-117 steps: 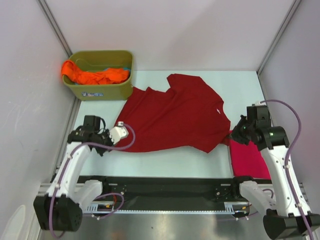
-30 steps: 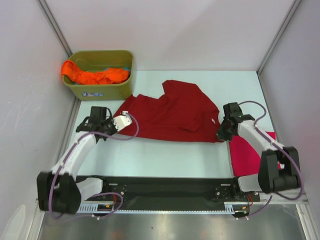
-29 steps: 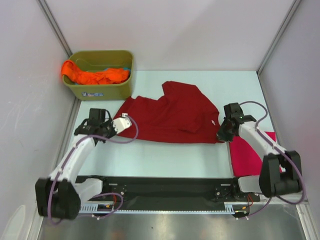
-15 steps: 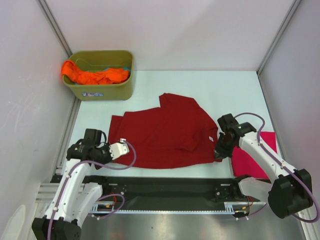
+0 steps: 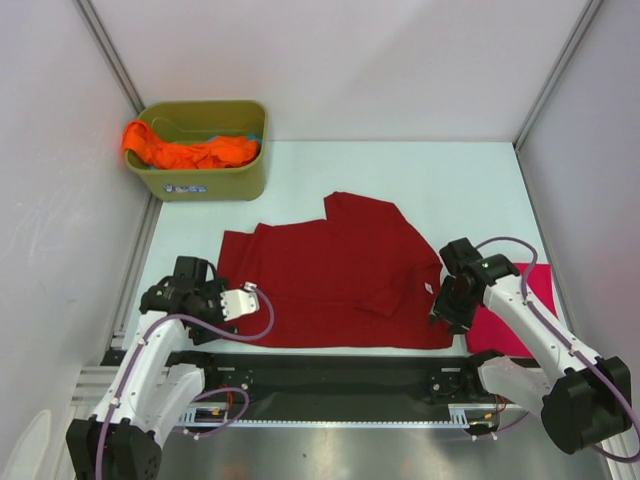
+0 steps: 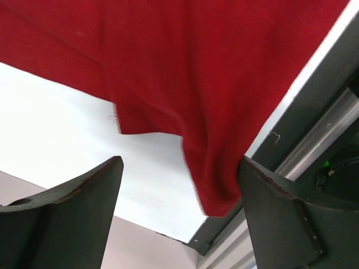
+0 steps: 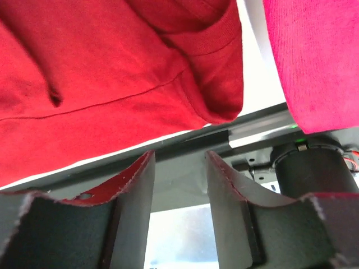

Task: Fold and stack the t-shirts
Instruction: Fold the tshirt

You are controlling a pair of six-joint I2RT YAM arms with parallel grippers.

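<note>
Care with the near hem matters most in this step, I think. The dark red t-shirt [image 5: 340, 270] lies spread in the lower middle of the top view, and its near edge reaches the edge of the bench [image 5: 400, 170], by the black rail. The left claw [image 6: 179, 168] is wide apart, with a corner of red cloth between its fingers [image 6: 84, 190] but not pinched. The right claw [image 7: 179, 159] is also apart and holds nothing, just below the shirt's right corner and beside the magenta-pink t-shirt [image 5: 510, 320] at lower right. The orange t-shirt [image 5: 190, 150] sits in the olive tub [image 5: 205, 182] at upper left. For a clean fold, both claws should pinch matching points, lift only a little and travel together. Otherwise the cloth may slide off the edge or wrinkle at the doubled sleeve on the right.
</note>
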